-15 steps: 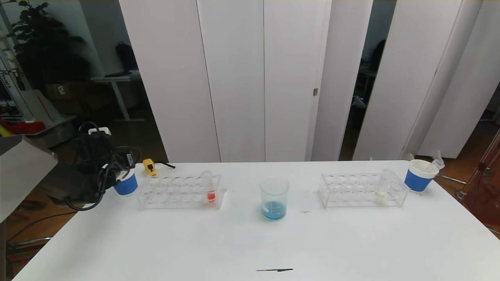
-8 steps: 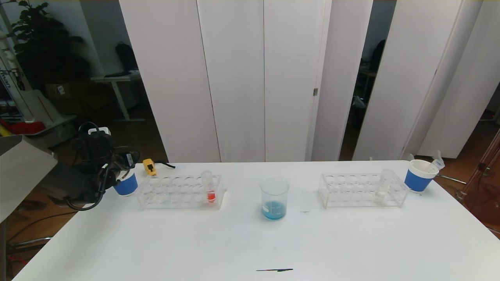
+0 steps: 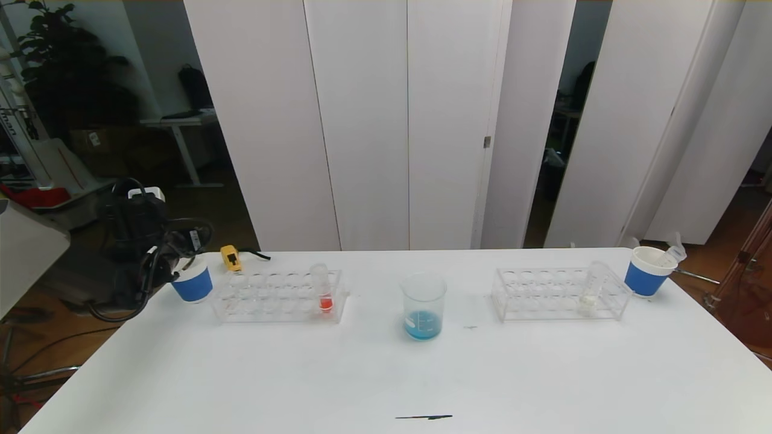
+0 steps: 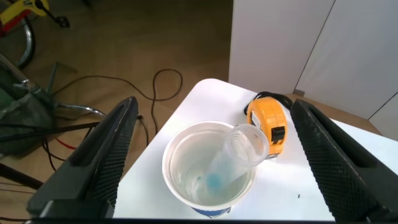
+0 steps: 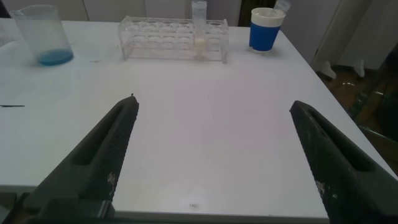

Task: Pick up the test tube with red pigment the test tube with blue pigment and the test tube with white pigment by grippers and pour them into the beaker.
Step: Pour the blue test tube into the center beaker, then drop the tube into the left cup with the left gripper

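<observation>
Right gripper [image 5: 211, 155] low over the bench [image 3: 386, 374], fingers wide apart, empty. Farther off, beaker [image 3: 423, 306] mid-bench, blue inside. Red tube [image 3: 322, 288] in left rack, white tube [image 3: 592, 288] in right rack. Thin slippery glass, probably light: best pinched gently near the top. Left gripper [image 4: 214, 155] above blue cup [image 4: 208, 168], fingers wide, empty.
</observation>
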{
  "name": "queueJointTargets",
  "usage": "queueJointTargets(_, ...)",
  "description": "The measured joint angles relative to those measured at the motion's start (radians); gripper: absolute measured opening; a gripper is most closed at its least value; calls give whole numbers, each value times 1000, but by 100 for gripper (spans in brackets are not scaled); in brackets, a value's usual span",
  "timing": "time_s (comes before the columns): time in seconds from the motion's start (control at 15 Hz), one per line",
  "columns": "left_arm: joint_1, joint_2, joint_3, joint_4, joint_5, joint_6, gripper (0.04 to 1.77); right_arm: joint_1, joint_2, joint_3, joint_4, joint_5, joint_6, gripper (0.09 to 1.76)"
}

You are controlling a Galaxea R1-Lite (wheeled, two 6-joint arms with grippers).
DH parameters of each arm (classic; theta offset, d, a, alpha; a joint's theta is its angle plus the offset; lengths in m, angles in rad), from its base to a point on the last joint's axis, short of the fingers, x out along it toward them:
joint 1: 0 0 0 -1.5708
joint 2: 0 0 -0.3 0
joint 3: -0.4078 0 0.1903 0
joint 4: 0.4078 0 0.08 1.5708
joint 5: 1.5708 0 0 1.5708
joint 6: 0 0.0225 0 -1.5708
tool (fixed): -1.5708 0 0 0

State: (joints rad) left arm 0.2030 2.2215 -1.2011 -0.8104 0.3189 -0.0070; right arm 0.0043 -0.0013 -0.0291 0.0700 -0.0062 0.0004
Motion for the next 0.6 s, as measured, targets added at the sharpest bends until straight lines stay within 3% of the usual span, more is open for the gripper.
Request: queueJointTargets(0.6, -10, -409, 305, 111, -157, 22, 175, 0, 0, 0, 0, 0, 0, 175)
